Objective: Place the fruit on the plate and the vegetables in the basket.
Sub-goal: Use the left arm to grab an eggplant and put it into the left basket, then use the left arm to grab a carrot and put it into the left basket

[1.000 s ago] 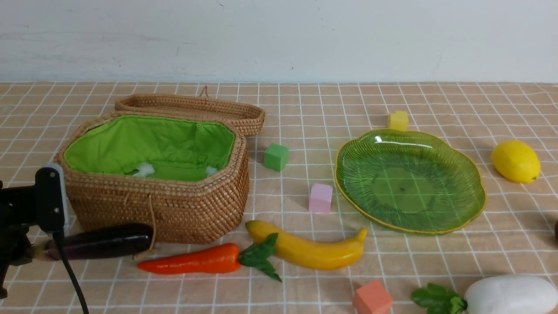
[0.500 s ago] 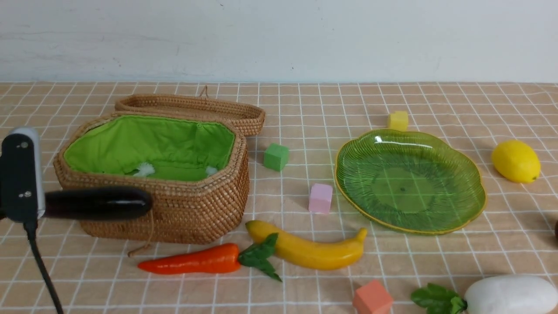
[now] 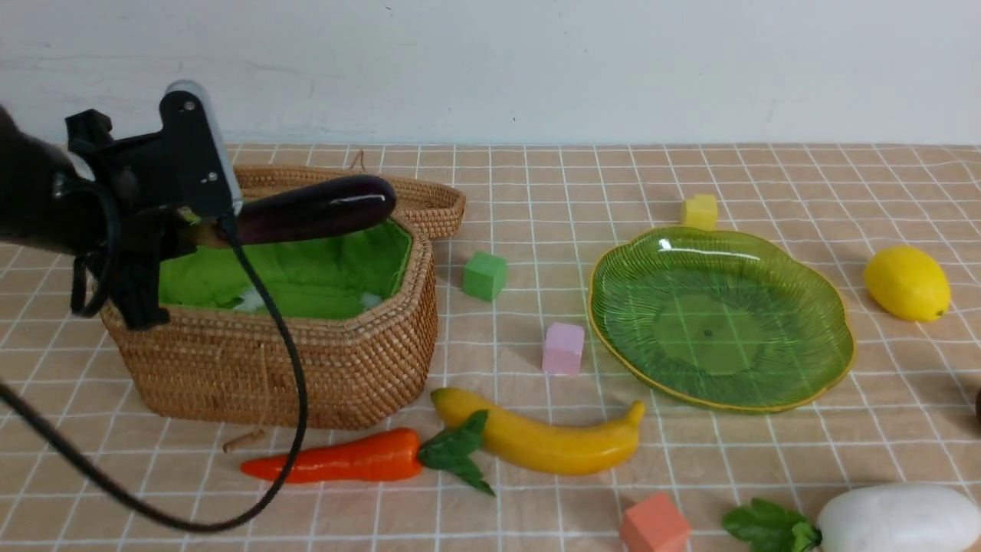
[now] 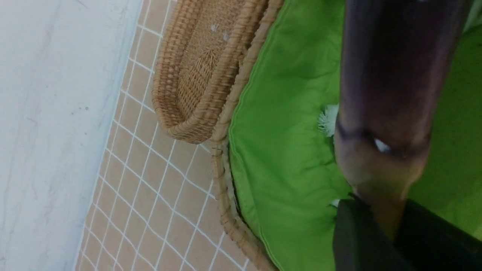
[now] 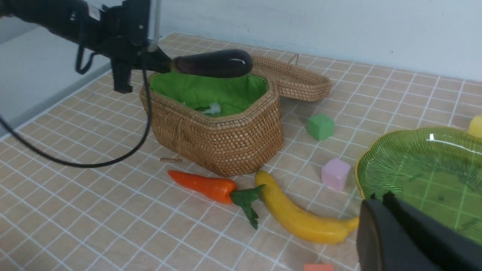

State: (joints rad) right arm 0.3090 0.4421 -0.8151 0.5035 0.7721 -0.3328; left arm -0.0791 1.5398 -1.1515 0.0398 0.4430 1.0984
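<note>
1. Eggplant (image 3: 318, 208): held aloft over the open wicker basket (image 3: 368, 376), clear of its green lining; not deposited.
2. Left end effector (image 4: 388, 226): clenched on the eggplant's stem end, the thick end pointing away from my fingers.
3. Right end effector (image 5: 380, 203): jaws closed together, grasping nothing.
4. Basket lid (image 3: 437, 203): lying behind the basket on the desk (image 3: 529, 514).
5. Carrot (image 3: 352, 458): on the desk in front of the basket, its leaves against the banana (image 3: 559, 441).
6. Banana: on the desk, outside the green plate (image 3: 713, 330).
7. Lemon (image 3: 907, 284): on the desk, to the right of the plate.
8. White radish (image 3: 897, 517): on the desk, nearer me than the plate.
9. Dark round fruit (image 3: 979, 406): mostly cut off at the front view's right edge.
10. Plate: I observe no fruit on it.
</note>
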